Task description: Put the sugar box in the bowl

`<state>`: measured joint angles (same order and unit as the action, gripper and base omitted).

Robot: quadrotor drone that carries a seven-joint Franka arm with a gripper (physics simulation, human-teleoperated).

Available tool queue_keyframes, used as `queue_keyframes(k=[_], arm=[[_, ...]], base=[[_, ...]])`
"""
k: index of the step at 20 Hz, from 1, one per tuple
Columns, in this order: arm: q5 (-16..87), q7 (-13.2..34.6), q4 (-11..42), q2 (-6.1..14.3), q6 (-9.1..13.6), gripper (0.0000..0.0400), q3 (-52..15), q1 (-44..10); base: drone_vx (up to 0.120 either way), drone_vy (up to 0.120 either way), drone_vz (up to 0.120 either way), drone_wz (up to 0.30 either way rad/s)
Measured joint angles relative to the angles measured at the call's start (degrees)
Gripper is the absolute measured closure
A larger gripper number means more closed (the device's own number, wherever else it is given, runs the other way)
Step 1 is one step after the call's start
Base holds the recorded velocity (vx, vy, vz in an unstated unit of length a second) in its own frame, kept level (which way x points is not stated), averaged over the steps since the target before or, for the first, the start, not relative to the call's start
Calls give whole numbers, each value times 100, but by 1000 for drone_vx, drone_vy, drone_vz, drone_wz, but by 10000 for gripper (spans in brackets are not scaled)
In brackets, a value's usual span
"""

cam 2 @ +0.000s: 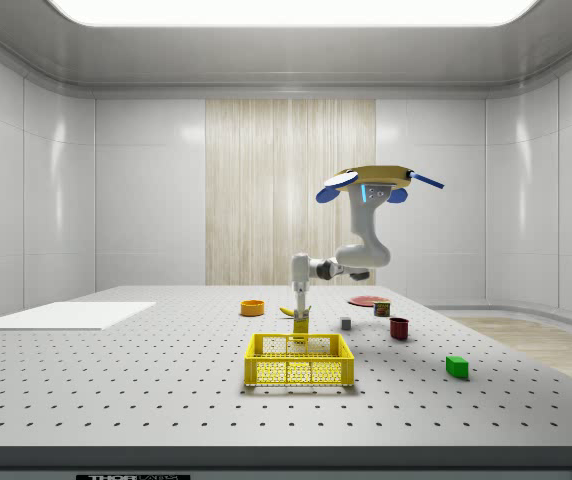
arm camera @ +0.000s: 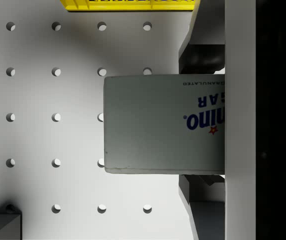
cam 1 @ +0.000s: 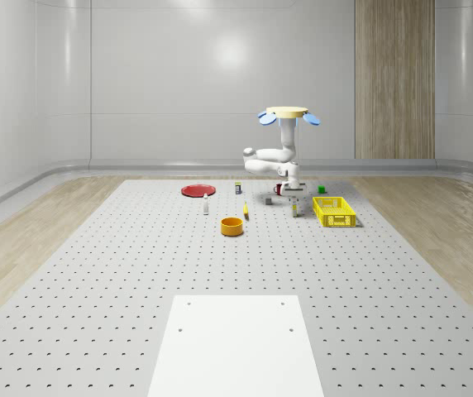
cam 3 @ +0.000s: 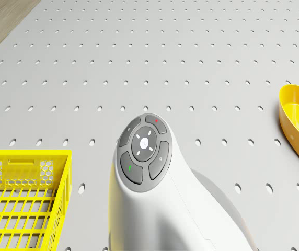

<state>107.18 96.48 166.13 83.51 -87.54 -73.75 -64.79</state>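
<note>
My gripper [arm camera: 201,125] clamps the sugar box [arm camera: 163,123].
I hover above the table [cam 1: 137,273], left of the yellow basket [cam 1: 335,212].

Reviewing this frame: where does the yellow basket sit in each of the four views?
Whole-scene view: the yellow basket stands on the table, right of the arm.
Side view: nearest the camera, in front of the sugar box.
Drone view: beside the arm's wrist.
Wrist view: a yellow edge beyond the sugar box.
Shared landmark: the sugar box, under the hovering drone.
</note>
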Motion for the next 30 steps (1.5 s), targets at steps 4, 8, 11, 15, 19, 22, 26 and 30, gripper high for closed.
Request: queue_keyframes(k=[4,8,11,15,19,22,26,30], arm=[[3,26,1,24,-13,235,-5,-13],[1,120,5,59,-24,235,-22,-47],[-129,91,30,56,19,237,-159,-35],[-440,195,76,47,112,237,-482,-28],[-674,258,99,60,156,237,-718,-36],[-773,286,106,83,156,237,-815,-44],[-847,293,109,122,133,237,-882,-53],[-887,288,110,163,100,237,-914,-60]], base=[[0,0,0,0],[0,0,0,0],[0,0,0,0],[0,0,90,0],[90,-120,120,0],[120,-120,120,0],[120,-120,120,0],[120,-120,50,0]])
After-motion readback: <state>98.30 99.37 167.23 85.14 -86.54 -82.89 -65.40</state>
